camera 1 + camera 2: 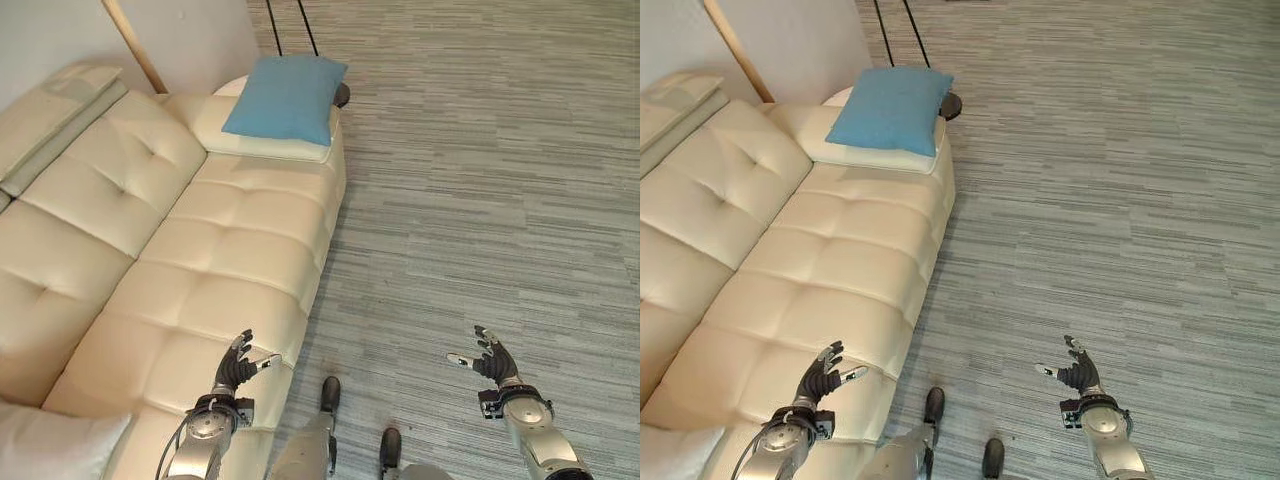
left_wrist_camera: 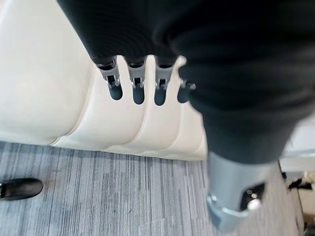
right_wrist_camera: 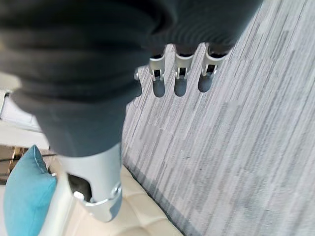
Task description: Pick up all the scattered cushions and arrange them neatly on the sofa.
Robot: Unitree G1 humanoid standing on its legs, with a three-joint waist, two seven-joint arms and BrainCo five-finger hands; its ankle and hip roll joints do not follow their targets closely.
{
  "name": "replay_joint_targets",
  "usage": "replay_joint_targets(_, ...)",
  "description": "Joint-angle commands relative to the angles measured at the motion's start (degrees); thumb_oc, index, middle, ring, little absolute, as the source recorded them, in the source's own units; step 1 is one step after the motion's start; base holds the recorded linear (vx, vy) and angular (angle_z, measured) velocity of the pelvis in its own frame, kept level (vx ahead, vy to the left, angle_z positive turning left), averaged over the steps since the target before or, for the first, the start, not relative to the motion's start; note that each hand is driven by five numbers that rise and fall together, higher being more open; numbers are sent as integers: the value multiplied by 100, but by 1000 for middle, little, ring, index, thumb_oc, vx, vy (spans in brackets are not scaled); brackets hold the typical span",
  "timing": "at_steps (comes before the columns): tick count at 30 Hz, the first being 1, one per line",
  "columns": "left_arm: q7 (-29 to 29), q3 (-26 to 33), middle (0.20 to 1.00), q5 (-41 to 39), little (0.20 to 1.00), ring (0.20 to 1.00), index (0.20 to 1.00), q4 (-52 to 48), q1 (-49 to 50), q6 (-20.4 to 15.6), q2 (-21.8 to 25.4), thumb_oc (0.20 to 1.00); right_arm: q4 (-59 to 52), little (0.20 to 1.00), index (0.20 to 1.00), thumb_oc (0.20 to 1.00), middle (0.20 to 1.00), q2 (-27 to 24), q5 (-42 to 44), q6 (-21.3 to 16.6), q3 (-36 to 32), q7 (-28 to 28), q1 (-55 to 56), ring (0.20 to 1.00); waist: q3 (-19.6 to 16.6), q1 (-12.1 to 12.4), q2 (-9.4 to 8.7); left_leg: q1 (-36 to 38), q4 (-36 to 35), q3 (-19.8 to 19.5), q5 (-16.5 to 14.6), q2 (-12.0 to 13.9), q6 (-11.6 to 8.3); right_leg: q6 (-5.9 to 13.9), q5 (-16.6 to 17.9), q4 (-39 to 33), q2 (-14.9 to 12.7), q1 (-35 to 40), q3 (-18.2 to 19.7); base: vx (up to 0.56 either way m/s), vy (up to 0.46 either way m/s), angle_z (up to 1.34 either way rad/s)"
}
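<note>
Right, both my left hand (image 1: 238,368) and right hand (image 1: 491,358) hang open and empty. The blue cushion (image 1: 287,97) lies at the sofa's (image 1: 230,250) far end, overhanging its edge; a careless nudge could tip it onto the carpet (image 1: 480,200).

The left hand (image 1: 238,368) and the right hand (image 1: 490,358) look alike: slim silver fingers (image 2: 114,80) ending in dark rounded tips, with small dark gaps at the silver links. The back of each hand and its wrist sit under a dark, finely ribbed cover that bulges like a soft sleeve. Behind the cover comes a smooth silver-grey forearm, ringed at the wrist by a metal collar with small dark fittings.
</note>
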Motion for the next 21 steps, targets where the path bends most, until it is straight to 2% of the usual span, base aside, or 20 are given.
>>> replay_joint_targets(1, -43, -76, 1000, 5, 1000, 1000, 1000, -461, 100, -190, 511, 1000, -100, 1000, 1000, 1000, 1000, 95, -154, -197, 11, 66, -164, 1000, -207, 209, -572, -355, 501, 175, -511, -285, 223, 674, -822, 1155, -548, 203, 211, 265, 151, -29)
replay_joint_targets(2, -48, -114, 1000, 19, 1000, 1000, 1000, -436, 62, -167, 545, 1000, -75, 1000, 1000, 1000, 1000, 109, -165, -182, -9, 81, -165, 1000, -183, 153, -587, -250, 518, 207, -608, -295, 291, 794, -643, 1598, -591, -7, 214, 168, 102, -14)
replay_joint_targets(3, -48, -115, 1000, 19, 1000, 1000, 1000, -431, 57, -169, 546, 1000, -75, 1000, 1000, 1000, 1000, 110, -165, -181, -11, 81, -167, 1000, -185, 163, -594, -258, 525, 219, -613, -300, 295, 799, -665, 1641, -600, -35, 227, 229, 151, -11)
replay_joint_targets(4, -33, -162, 1000, 28, 1000, 1000, 1000, -404, -23, -144, 618, 1000, -115, 1000, 1000, 1000, 1000, 144, -163, -152, -72, 85, -119, 1000, -144, 17, -574, -43, 537, 292, -769, -305, 407, 978, -236, 2463, -679, -443, 214, 133, 99, -5)
replay_joint_targets(5, -33, -163, 1000, 28, 1000, 1000, 1000, -402, -24, -145, 618, 1000, -120, 1000, 1000, 1000, 1000, 144, -163, -149, -74, 85, -115, 1000, -150, 27, -580, -52, 538, 302, -770, -309, 409, 980, -251, 2498, -686, -471, 226, 205, 140, -4)
replay_joint_targets(6, -33, -188, 1000, 55, 1000, 1000, 1000, -443, -39, -126, 644, 1000, -144, 1000, 1000, 1000, 1000, 177, -161, -150, -116, 81, -60, 1000, -114, -58, -553, 100, 503, 327, -843, -289, 456, 1009, 16, 2835, -724, -727, 177, 230, 127, 0)
replay_joint_targets(7, -35, -234, 1000, 40, 1000, 1000, 1000, -520, -131, -121, 657, 1000, -150, 1000, 1000, 1000, 1000, 200, -146, -153, -157, 70, -25, 1000, -35, -165, -493, 358, 428, 341, -981, -261, 507, 924, 61, 3176, -767, -1192, 3, 314, 154, -11)
replay_joint_targets(10, -46, -273, 1000, 29, 1000, 1000, 1000, -579, -219, -123, 658, 1000, -129, 1000, 1000, 1000, 1000, 205, -85, -158, -206, 35, -48, 1000, 38, -299, -454, 614, 357, 318, -1130, -270, 493, 813, -84, 2766, -725, -1500, -207, 291, 34, -20)
replay_joint_targets(11, -47, -299, 1000, 8, 1000, 1000, 1000, -609, -281, -125, 663, 1000, -120, 1000, 1000, 1000, 1000, 195, -2, -175, -245, 0, -79, 1000, 76, -422, -498, 877, 267, 333, -1272, -323, 464, 776, 4, 2005, -671, -1769, -347, 339, -73, 3)
replay_joint_targets(14, 16, -298, 1000, 7, 1000, 1000, 1000, -588, -424, -139, 620, 1000, -53, 1000, 1000, 1000, 1000, 218, 39, -170, -232, -62, -88, 1000, 138, -560, -547, 1304, 116, 297, -1505, -324, 353, 905, 426, 663, -678, -1888, -638, 403, -131, -5)
replay_joint_targets(15, 44, -320, 1000, 23, 1000, 1000, 1000, -572, -486, -164, 606, 1000, -23, 1000, 1000, 1000, 1000, 237, 29, -166, -213, -75, -82, 1000, 127, -602, -568, 1391, 74, 287, -1552, -320, 326, 955, 516, 489, -692, -1967, -645, 391, -164, 8)
replay_joint_targets(18, 8, -359, 1000, 47, 1000, 1000, 1000, -617, -517, -185, 562, 1000, -128, 1000, 1000, 1000, 1000, 227, -41, -140, -217, -48, 43, 1000, 47, -633, -617, 1560, 38, 257, -1713, -356, 309, 918, 607, 244, -682, -1749, -612, 331, -131, 27)
replay_joint_targets(19, 44, -421, 1000, 7, 1000, 1000, 1000, -589, -560, -193, 439, 1000, -136, 1000, 1000, 1000, 1000, 244, 3, -199, -216, -42, 105, 1000, -117, -692, -602, 1736, 62, 261, -1853, -259, 256, 801, 628, 409, -631, -1649, -537, 430, -165, 34)
replay_joint_targets(21, 51, -462, 1000, -71, 1000, 1000, 1000, -613, -543, -187, 402, 1000, -164, 1000, 1000, 1000, 1000, 233, 48, -201, -198, -19, 139, 1000, -191, -715, -558, 1735, 274, 265, -1914, -132, 147, 722, 536, 505, -596, -1563, -606, 452, -208, 42)
